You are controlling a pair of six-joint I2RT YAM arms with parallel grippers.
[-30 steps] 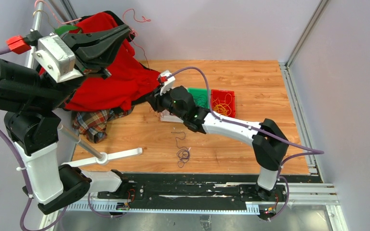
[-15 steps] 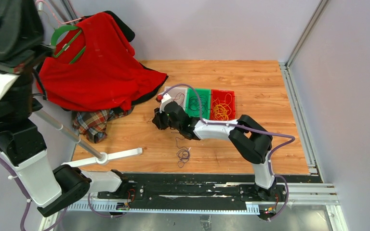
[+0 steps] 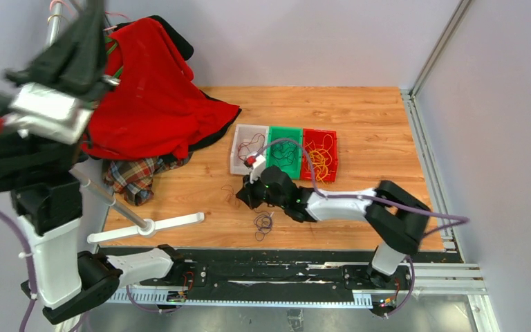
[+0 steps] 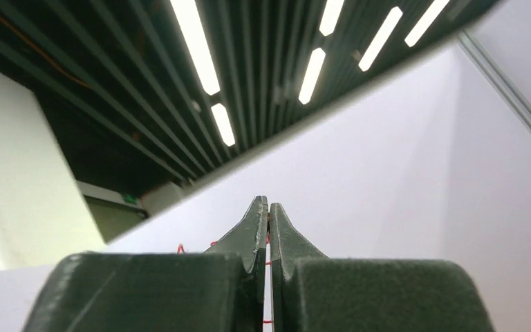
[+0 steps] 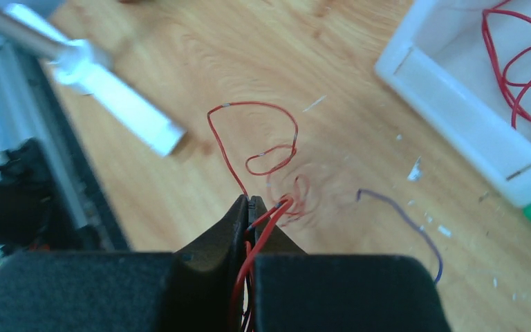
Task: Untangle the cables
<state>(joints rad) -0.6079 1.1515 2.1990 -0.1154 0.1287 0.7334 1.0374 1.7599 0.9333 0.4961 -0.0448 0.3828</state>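
Right claw (image 5: pixel 249 202): fingers pinched together on a red cable (image 5: pixel 271 131). The cable runs up out of the seam between the fingers and loops in the air just ahead. One open loop and one small curl hang above the wood.

Just right of the claw is a thin purple cable (image 5: pixel 402 216), arcing over the boards, loose and apart from the red one. White flecks (image 5: pixel 415 169) are scattered on the wood around it.

From overhead, the right claw (image 3: pixel 243 197) sits low at the table, between the trays and the near edge. A small dark tangle (image 3: pixel 263 223) lies just nearer the arm bases than the claw. I cannot tell whether it touches the claw.

Three trays stand side by side, touching, beyond the claw:
- The white tray (image 3: pixel 247 146) holds dark red cables.
- The green tray (image 3: pixel 285 149) holds dark ones.
- The red tray (image 3: pixel 319 151) holds yellow-orange ones.

Left claw (image 4: pixel 268 207): raised high at far left and pointing upward, fingers pressed together. A thin red strand (image 4: pixel 267 261) shows in the slit between them. Its camera sees only a pale wall and a dark slatted ceiling with strip lights.

Surface and room:
- The table is light wood planking with plain pale walls on three sides.
- An aluminium post (image 3: pixel 435 48) stands at the far right corner.
- A red garment (image 3: pixel 152 104) drapes over the far left of the table, with a plaid cloth (image 3: pixel 135 176) bunched below it.
- A white rack foot (image 3: pixel 148 226) lies on the wood near the front left.
- A black rail (image 3: pixel 283 266) runs along the near edge.
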